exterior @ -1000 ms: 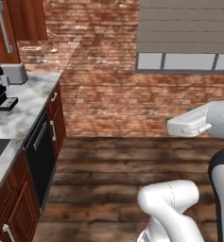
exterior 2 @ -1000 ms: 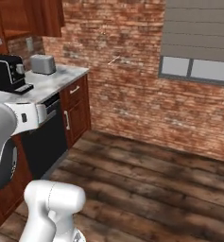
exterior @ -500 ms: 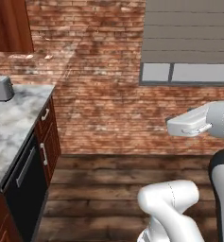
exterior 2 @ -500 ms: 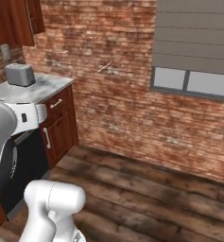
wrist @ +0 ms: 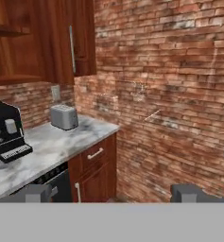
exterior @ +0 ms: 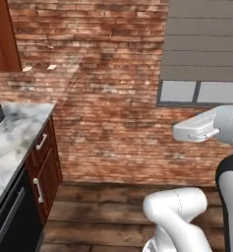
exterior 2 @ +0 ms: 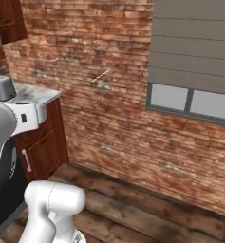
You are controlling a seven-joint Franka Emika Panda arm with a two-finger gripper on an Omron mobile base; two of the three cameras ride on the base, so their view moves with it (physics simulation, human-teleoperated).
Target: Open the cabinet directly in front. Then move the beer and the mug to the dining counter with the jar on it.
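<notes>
My gripper (wrist: pixel 111 193) is spread, empty; the cabinet (wrist: pixel 47 42) stands open above the toaster (wrist: pixel 64 116) on the desk (wrist: pixel 47 146)

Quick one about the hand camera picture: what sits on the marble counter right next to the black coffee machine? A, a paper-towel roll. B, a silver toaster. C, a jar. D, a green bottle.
B: a silver toaster stands on the marble counter beside the black coffee machine.

Arm folded, forearm level; hand (wrist: pixel 111 193) empty, fingers (wrist: pixel 32 193) spread wide apart.
</notes>
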